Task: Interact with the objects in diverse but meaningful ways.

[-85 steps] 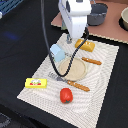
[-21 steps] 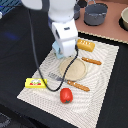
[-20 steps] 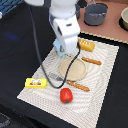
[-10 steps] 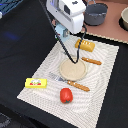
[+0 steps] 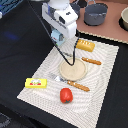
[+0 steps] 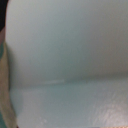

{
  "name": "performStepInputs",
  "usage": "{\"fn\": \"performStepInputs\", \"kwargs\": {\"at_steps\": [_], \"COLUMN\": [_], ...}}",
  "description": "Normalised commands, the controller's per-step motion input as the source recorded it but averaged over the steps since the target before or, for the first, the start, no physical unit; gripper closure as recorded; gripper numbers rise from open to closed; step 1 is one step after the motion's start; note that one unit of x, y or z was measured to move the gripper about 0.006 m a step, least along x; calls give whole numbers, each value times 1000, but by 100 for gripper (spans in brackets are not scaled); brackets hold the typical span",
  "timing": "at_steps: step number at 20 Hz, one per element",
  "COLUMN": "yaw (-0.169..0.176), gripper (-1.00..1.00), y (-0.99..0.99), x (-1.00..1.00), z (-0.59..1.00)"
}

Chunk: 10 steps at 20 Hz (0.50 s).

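On the exterior view's left, the flat yellow packet is laid flat on the woven placemat, set as at a place setting. Just beside it towards the right, the red round fruit is rested on the mat near the mat's front edge. The orange-handled fork is laid along the near rim of the round plate, and the knife along its far rim, as cutlery flanks a dish. The golden-orange bread loaf is placed at the mat's far edge.

The pincer is raised above the table, and the pale blue-white carton is judged to be clamped in it, since the wrist view is filled by a pale surface pressed close to the lens. A grey pot is stood beyond the mat
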Motion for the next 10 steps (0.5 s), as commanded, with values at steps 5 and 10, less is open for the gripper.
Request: {"fn": "performStepInputs", "kwargs": {"at_steps": [5,10], "yaw": [104,101], "gripper": [-100,-100], "y": [180,-18], "x": [-527,-555], "z": [972,829]}}
